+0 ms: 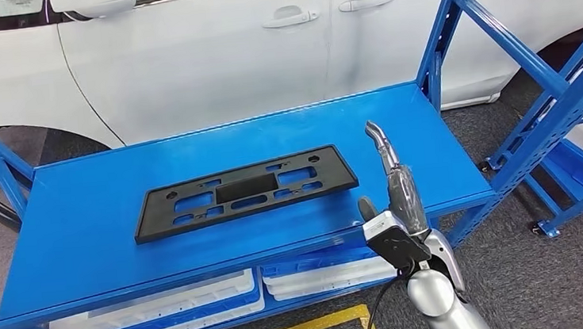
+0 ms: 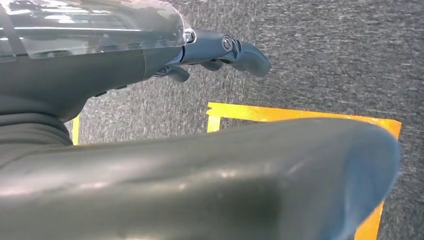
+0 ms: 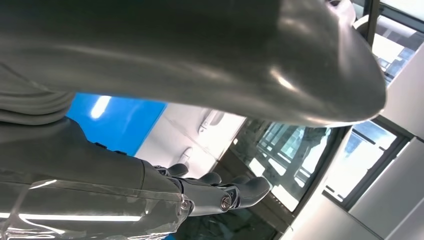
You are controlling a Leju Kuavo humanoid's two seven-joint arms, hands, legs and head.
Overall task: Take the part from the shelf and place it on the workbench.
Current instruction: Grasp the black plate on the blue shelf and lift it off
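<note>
The black part [image 1: 245, 191] lies flat on the top deck of the blue shelf [image 1: 80, 239], a long slotted plate. Its long axis runs side to side across my view, roughly along the shelf's length, with the right end tipped a little farther from me than the left. It sits about mid-deck, with bare blue surface all round it: strips of about equal width on the left and right, and open room between it and both the near and far edges.

My right hand [image 1: 396, 191] is raised beside the shelf's near right part, just right of the part's right end and not touching it. Its fingers [image 1: 379, 141] point up and away from me, stretched out, with nothing in them. The right wrist view shows those fingers [image 3: 235, 192] extended and empty against a patch of blue deck and the white car [image 1: 207, 52], which the head view places just behind the shelf.

My left hand [image 2: 220, 50] hangs low over grey carpet [image 2: 325, 55] marked with yellow tape [image 2: 280, 114]; its fingers are loosely extended and hold nothing.

Below the deck, white trays [image 1: 157, 307] lie on a lower level. A second blue rack [image 1: 569, 100] stands to the right, with a gap of carpet between the two.
</note>
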